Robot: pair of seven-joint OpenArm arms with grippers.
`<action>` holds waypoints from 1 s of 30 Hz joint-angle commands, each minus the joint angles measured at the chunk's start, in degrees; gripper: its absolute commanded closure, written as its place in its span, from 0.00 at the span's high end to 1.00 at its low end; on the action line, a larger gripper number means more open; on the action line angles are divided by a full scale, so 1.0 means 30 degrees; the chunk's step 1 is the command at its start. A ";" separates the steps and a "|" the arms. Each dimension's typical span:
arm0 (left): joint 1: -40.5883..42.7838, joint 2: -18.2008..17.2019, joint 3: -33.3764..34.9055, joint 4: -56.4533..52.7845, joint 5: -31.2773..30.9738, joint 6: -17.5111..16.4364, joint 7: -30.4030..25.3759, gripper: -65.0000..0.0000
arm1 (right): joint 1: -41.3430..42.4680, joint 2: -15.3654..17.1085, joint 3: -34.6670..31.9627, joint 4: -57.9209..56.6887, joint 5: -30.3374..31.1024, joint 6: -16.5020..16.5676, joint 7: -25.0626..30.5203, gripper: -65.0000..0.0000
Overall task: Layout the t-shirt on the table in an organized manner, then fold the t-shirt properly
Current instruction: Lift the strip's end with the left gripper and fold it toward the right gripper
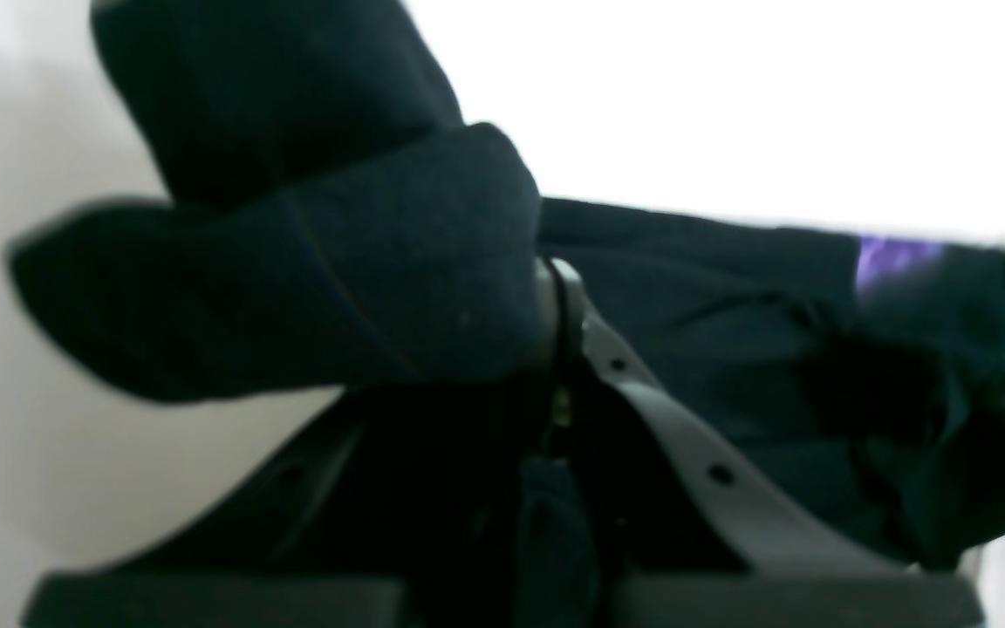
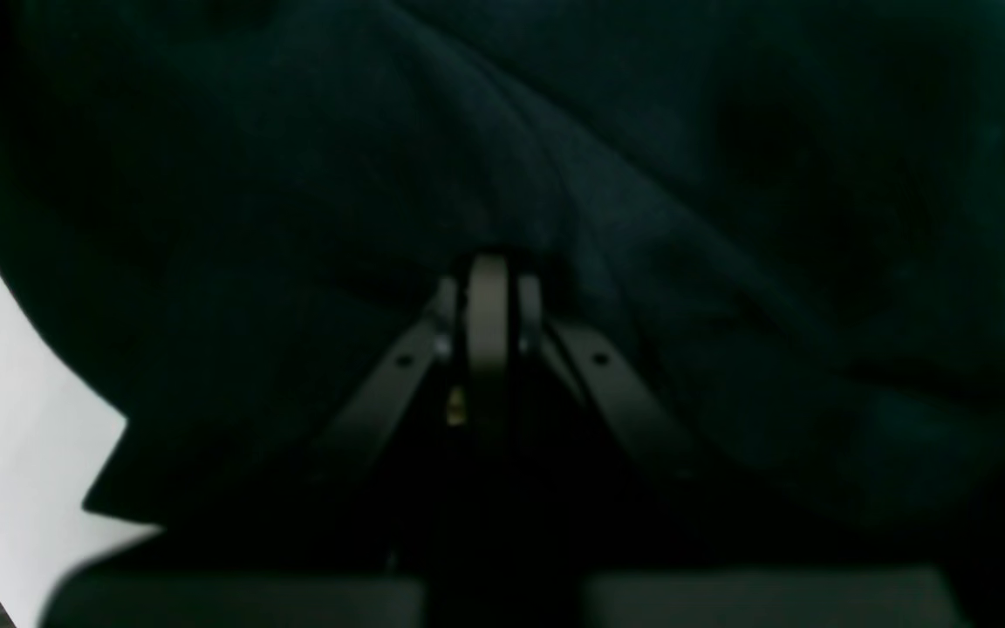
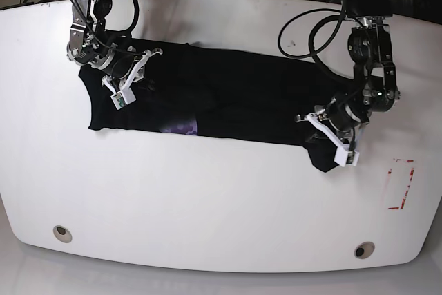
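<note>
On glossy table (image 3: 207, 205), rumpled t-shirt (image 3: 235, 98).

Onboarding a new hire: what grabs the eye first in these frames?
A black t-shirt stretched in a long band across the glossy white table, a purple patch showing at its front edge. Each end is pinched: the right gripper shut on cloth at the base view's left, the left gripper at its right.

The base view is evenly lit and sharp, with soft sheen on the white table (image 3: 221, 205). The left wrist view is soft and smeared. Beyond the left fingers (image 1: 559, 296) the table blows out to pure white. Around the right fingers (image 2: 489, 305) the t-shirt (image 2: 686, 174) is nearly featureless black.
</note>
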 commanded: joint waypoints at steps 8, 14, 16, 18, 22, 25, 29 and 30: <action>-0.0393 0.1204 0.2750 0.0731 0.0682 -0.0098 -0.0425 0.00 | -0.0041 0.0212 -0.0040 -0.0108 -0.1300 -0.0331 -0.1274 0.00; -0.0393 0.2318 0.3219 0.0497 0.1268 -0.0098 -0.0425 0.00 | -0.0041 0.0212 -0.0040 -0.0108 -0.1300 -0.0331 -0.1274 0.00; -0.0393 0.2699 0.3336 0.0262 0.1825 -0.0098 -0.0425 0.00 | -0.0041 0.0212 -0.0069 -0.0108 -0.1270 -0.0331 -0.1274 0.00; -0.0393 0.2933 0.3571 0.0087 0.2264 -0.0098 -0.0425 0.00 | -0.0041 0.0183 -0.0069 -0.0108 -0.1270 -0.0331 -0.1274 0.00; -0.0393 0.3168 0.4010 -0.0148 0.2880 -0.0098 -0.0454 0.00 | -0.0041 -0.0169 -0.0010 -0.0108 -0.1446 -0.0331 -0.1274 0.00; -0.0364 0.3314 0.4274 -0.0265 0.2967 -0.0098 -0.0718 0.00 | -0.0041 -0.0227 -0.0010 -0.0108 -0.1446 -0.0331 -0.1274 0.00; -0.0364 0.3373 0.4567 -0.0265 0.3026 -0.0098 -0.1128 0.00 | -0.0041 -0.0257 -0.0010 -0.0108 -0.1417 -0.0331 -0.1274 0.00; -0.0364 0.3373 0.4655 -0.0265 0.3026 -0.0098 -0.1158 0.00 | -0.0041 -0.0286 -0.0010 -0.0108 -0.1417 -0.0331 -0.1274 0.00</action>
